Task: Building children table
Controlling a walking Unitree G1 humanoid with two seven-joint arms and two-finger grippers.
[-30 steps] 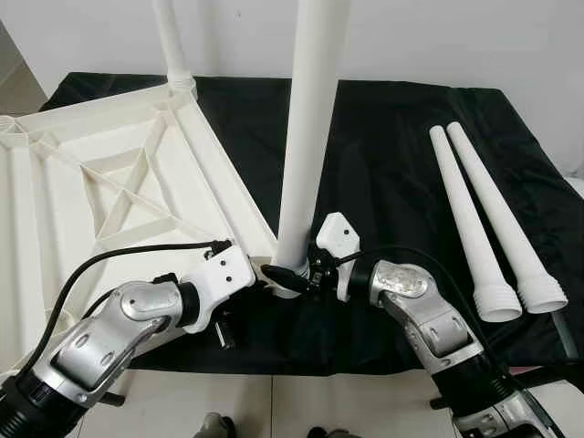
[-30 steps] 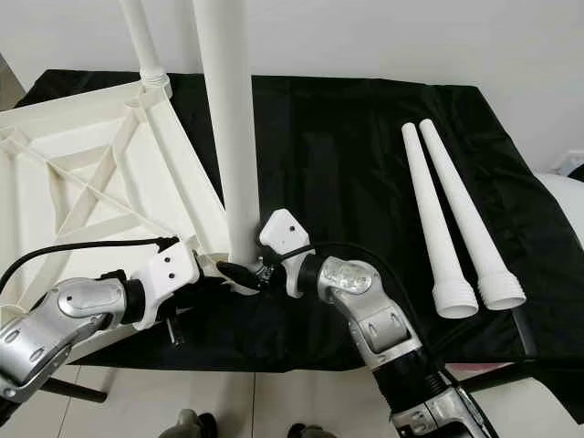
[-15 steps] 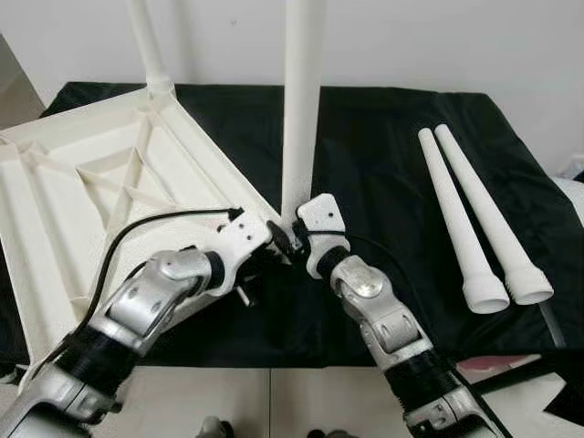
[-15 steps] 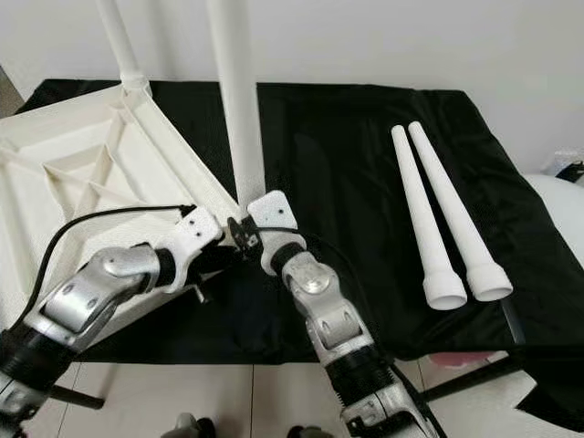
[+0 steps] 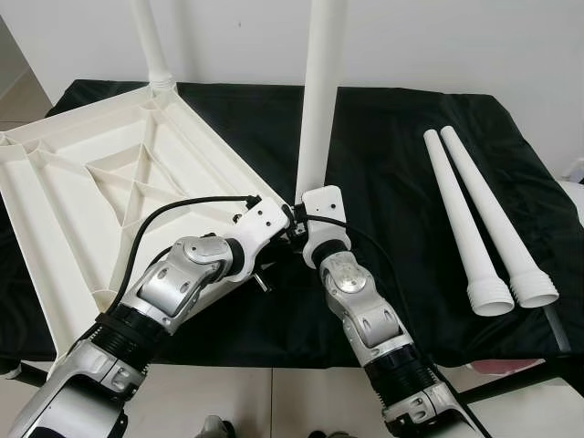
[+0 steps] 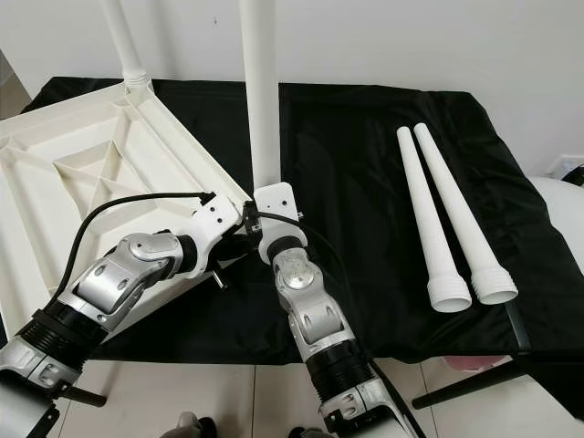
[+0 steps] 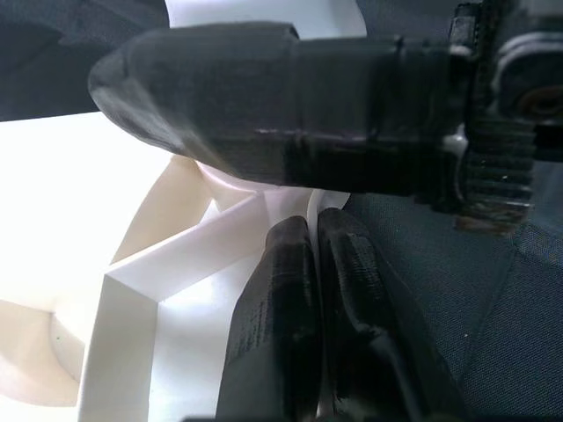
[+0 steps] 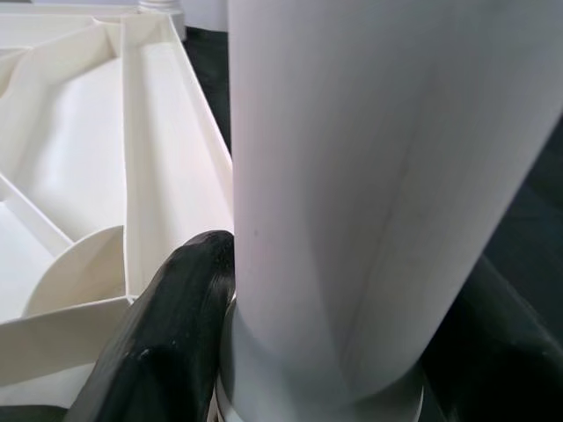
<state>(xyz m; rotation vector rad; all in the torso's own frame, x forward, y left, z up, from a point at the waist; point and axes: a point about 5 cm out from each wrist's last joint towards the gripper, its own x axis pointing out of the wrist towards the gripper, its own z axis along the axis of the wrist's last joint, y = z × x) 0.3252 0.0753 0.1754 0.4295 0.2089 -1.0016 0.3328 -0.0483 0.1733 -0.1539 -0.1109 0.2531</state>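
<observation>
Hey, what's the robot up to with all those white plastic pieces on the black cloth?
It is putting together a small table. The white ribbed plastic tabletop lies upside down on the black cloth. The right claw grips the base of an upright white leg at the tabletop's near corner. The left claw grips the tabletop's rim at that corner. Another leg already stands at the far corner, and two loose white tapered legs lie to the right.
</observation>
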